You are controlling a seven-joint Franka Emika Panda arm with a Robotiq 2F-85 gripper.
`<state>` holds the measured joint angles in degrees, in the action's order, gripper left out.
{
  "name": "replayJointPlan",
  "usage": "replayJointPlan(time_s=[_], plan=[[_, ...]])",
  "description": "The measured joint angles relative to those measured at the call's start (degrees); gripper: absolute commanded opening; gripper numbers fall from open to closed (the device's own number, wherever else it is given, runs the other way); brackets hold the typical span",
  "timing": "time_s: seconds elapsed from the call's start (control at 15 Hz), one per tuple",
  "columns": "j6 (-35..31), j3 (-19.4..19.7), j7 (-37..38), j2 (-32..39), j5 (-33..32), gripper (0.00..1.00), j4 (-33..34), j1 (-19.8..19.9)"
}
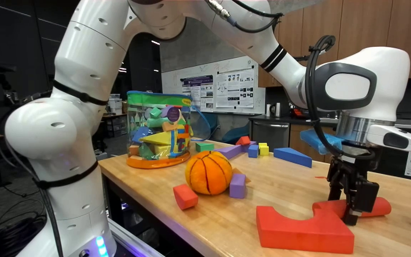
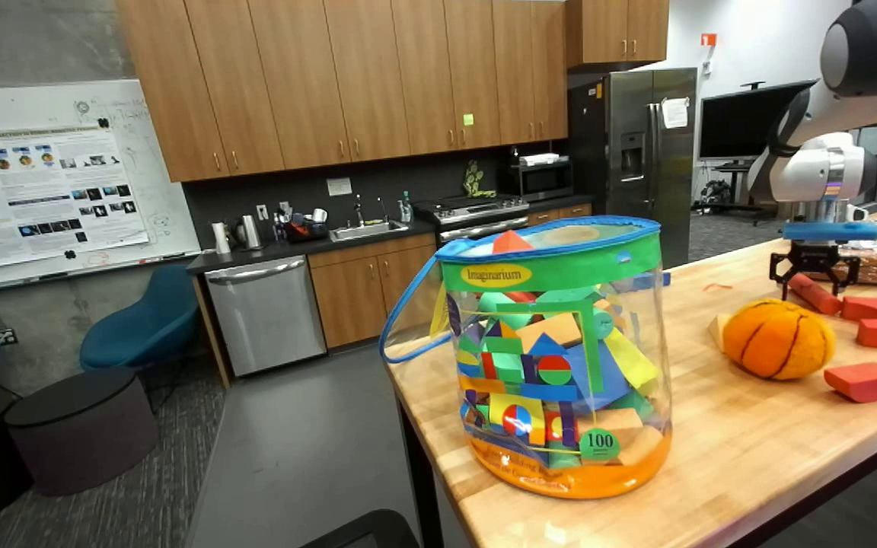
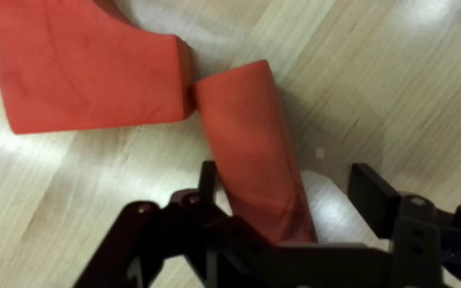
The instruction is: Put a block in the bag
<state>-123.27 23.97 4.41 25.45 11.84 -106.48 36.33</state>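
On the wooden table (image 1: 280, 184), the orange ball (image 1: 209, 173) rests between the bag (image 2: 575, 268) and the gripper (image 3: 282, 178). The block (image 3: 250, 148), a slim red-orange bar, lies flat on the side of the ball away from the bag, directly beneath the gripper. The jaws are parted and straddle the bar, one finger to each side. In the wrist view, one fingertip (image 3: 207, 180) lies against or very near a long face of the block, contact being impossible to judge; the opposite fingertip (image 3: 370, 200) stands clear of it, with wood visible in the gap. A larger notched red piece (image 1: 303, 233), lying flat on the same side of the ball, appears to touch the block near one end.

Close around the ball are three others: a small red piece (image 2: 862, 382) with a curved underside, an upright purple piece (image 1: 237, 185) and a tan piece (image 2: 716, 331), the last partly hidden by the ball in an exterior view. Farther from the ball, in an exterior view, lie a green piece (image 1: 204, 146), a blue cube (image 1: 253, 151), a yellow piece (image 1: 263, 149) and a blue wedge (image 1: 293, 157).

The bag stands upright on the side of the ball opposite the block. Its walls are clear, its top band green and its base orange; a blue-edged clear flap (image 1: 200, 125) hangs from the rim. Pieces of many colours fill it nearly to the band.
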Motion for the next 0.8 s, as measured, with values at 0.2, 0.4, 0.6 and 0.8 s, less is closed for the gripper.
replayJointPlan(time_s=[0.2, 0.4, 0.6, 0.8], plan=[[0.00, -0.51, 0.10, -0.12, 0.00, 0.28, 0.62, -0.01], [0.21, -0.75, 0.10, -0.14, 0.00, 0.14, 1.23, -0.01], [2.09, -0.87, -0.68, -1.10, 0.00, 0.14, 2.05, -0.03], [6.76, -1.18, -2.79, -4.57, -0.30, 0.14, 3.05, -0.28]])
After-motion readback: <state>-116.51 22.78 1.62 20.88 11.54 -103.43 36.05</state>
